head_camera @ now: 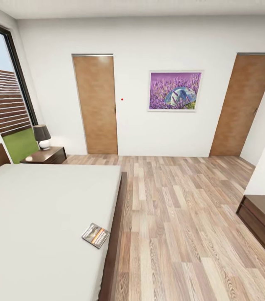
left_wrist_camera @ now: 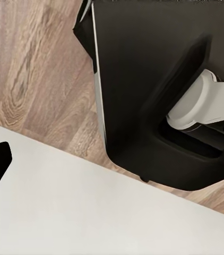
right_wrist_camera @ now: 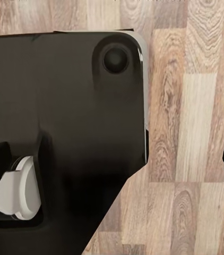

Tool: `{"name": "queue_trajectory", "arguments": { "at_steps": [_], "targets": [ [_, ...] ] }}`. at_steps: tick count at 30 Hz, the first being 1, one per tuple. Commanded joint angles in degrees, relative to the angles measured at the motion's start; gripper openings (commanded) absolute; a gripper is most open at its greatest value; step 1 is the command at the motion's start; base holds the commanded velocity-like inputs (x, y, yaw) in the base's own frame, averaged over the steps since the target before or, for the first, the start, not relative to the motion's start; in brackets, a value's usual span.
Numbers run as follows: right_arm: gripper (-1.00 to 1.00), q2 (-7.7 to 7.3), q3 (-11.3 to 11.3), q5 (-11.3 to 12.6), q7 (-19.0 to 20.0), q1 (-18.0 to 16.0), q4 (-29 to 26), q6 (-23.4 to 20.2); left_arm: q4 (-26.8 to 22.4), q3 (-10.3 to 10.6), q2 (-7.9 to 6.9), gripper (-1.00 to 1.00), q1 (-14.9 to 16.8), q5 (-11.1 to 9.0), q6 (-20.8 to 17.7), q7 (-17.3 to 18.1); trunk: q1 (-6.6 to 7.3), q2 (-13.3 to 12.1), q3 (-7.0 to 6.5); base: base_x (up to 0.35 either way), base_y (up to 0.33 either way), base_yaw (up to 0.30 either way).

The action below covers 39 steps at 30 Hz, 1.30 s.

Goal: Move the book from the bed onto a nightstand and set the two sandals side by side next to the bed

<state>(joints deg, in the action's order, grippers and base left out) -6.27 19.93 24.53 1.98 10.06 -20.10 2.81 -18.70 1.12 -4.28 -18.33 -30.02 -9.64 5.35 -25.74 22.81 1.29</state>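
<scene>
Head view records the book [head_camera: 95, 235] lying flat on the white bed [head_camera: 36, 217], close to the foot-end edge beside the wood floor [head_camera: 182, 217]. Farther off, a nightstand [head_camera: 49, 155] with a lamp [head_camera: 42, 136] stands at the bed's head, under the window [head_camera: 3, 96]. Two brown doors [head_camera: 95, 104] and a lavender picture [head_camera: 174, 90] occupy the far wall. Left wrist view adds the robot's dark base [left_wrist_camera: 149, 90] over floor and mattress edge; right wrist view shows base and planks. Whether either gripper's fingers are apart or together cannot be determined.

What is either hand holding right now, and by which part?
Nothing, as far as shown: the book lies untouched on the bed. Whether the hands are open cannot be told.
</scene>
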Motion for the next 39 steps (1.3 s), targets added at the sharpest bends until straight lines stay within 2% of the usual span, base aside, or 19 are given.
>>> {"name": "queue_trajectory", "arguments": {
  "at_steps": [1, 25, 39],
  "targets": [
    [1.00, -0.06, 0.4, 0.6, 0.0, 0.0, -0.1, 0.2, -0.2, 0.1, -0.03, 1.00, 0.0, -0.5, -0.4, 0.0, -0.04, 0.1, 0.01, 0.000, 0.000, 0.000],
    [1.00, -0.05, 0.6, 0.5, 0.0, 0.0, 0.0, 0.2, -0.2, 0.1, -0.03, 1.00, 0.0, -0.5, -0.4, 0.0, -0.04, 0.1, -1.20, 0.000, 0.000, 0.000],
    [1.00, -0.12, 0.7, 0.4, 0.0, 0.0, 0.3, 0.3, -0.2, 0.1, -0.03, 1.00, 0.0, -0.5, -0.4, 0.0, -0.04, 0.1, -1.35, 0.000, 0.000, 0.000]
  ]
}}
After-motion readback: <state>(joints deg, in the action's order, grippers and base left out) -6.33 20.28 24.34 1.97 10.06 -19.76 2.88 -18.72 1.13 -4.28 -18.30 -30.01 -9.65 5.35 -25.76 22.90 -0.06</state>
